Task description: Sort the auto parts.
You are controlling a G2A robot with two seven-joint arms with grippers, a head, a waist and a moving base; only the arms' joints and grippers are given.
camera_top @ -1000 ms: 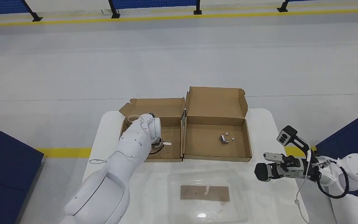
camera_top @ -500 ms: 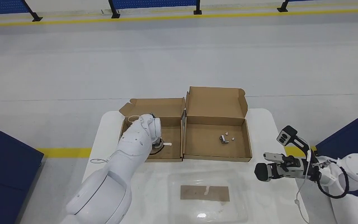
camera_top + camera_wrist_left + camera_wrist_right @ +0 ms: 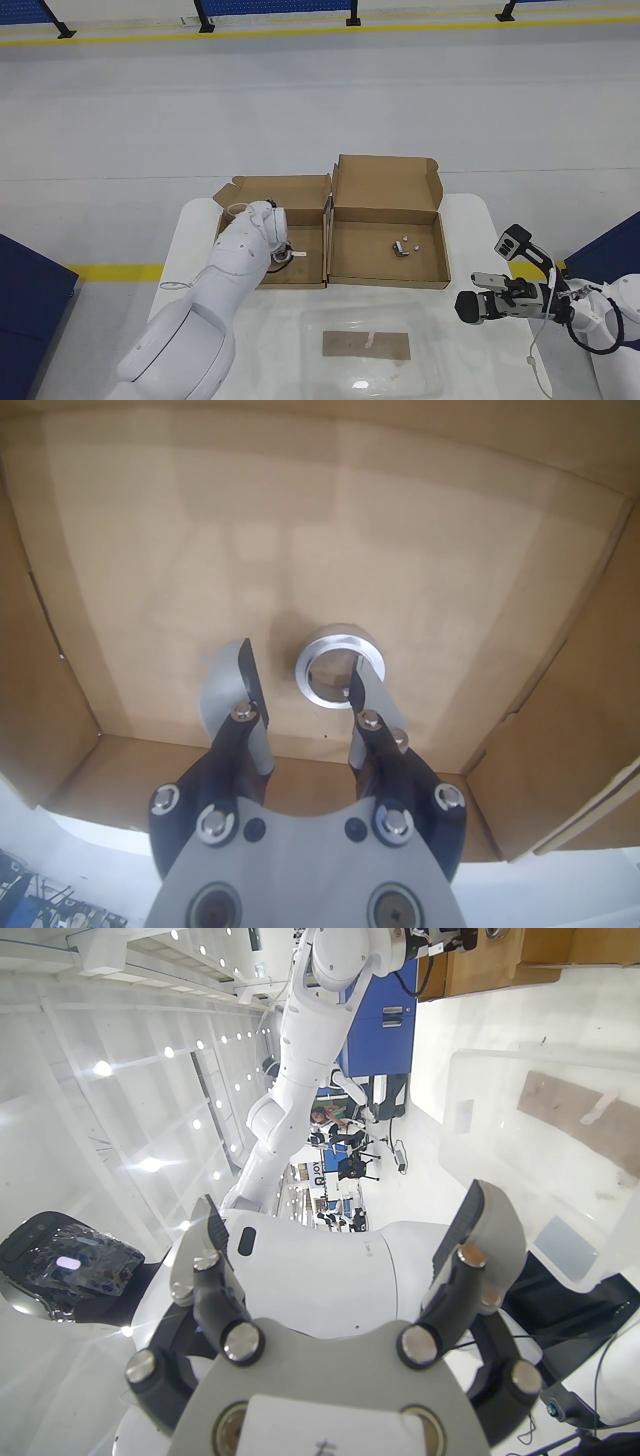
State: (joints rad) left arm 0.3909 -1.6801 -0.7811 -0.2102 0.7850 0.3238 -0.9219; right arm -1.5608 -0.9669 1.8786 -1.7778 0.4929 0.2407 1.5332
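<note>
A shiny metal ring (image 3: 340, 670) lies flat on the floor of the left cardboard box (image 3: 308, 270). My left gripper (image 3: 302, 685) hangs open just above that floor; one fingertip (image 3: 356, 690) overlaps the ring's hole and the other stands beside the ring. In the right cardboard box (image 3: 365, 258) lie a few small metal parts (image 3: 403, 244). My right gripper (image 3: 466, 307) is at the table's right side, beyond the boxes, open with nothing between its fingers (image 3: 470, 1218).
A clear plastic bin (image 3: 312, 340) stands at the table's front with a brown cardboard piece (image 3: 366, 345) in it. Both boxes have raised lids and side flaps. Bare white tabletop (image 3: 470, 240) lies right of the boxes.
My left wrist has shifted slightly toward the back-left of the left box. The right arm has not moved.
</note>
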